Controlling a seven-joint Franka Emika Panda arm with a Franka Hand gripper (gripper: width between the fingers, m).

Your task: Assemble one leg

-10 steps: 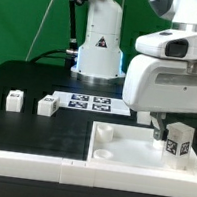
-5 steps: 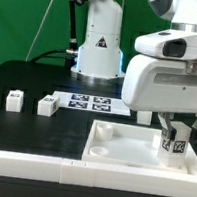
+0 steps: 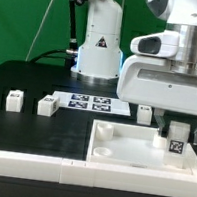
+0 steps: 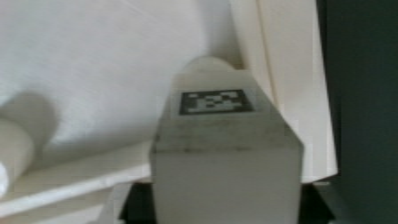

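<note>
From my remote station, the gripper (image 3: 179, 132) sits at the right edge of the exterior view, just below the arm's bulky white wrist housing. Its dark fingers (image 3: 164, 126) are closed narrow on the leg (image 3: 176, 143) — a small white block held upright, its black-and-white tag facing the camera. The leg's lower end is down at the surface of the tabletop panel (image 3: 130, 151), the large flat white square part filling the lower right of the frame; I cannot tell whether the leg touches it or enters a socket there.

One round corner socket (image 3: 103, 133) shows at the panel's upper left corner, a second recess just below it.

In the wrist view the leg (image 4: 217, 150) fills the lower centre of the frame, its tagged face visible, with the white panel (image 4: 89, 60) behind it. The fingers themselves are not clearly distinguishable in this view.

Elsewhere in the exterior view:
- Two loose legs (image 3: 15, 100) and (image 3: 47, 106) stand on the black table (image 3: 22, 127) at middle left, near each other but apart.
- The marker board (image 3: 91, 103) lies flat at centre — in front of the robot base (image 3: 98, 46).
- A white rail (image 3: 28, 161) runs along the lower left edge
</note>
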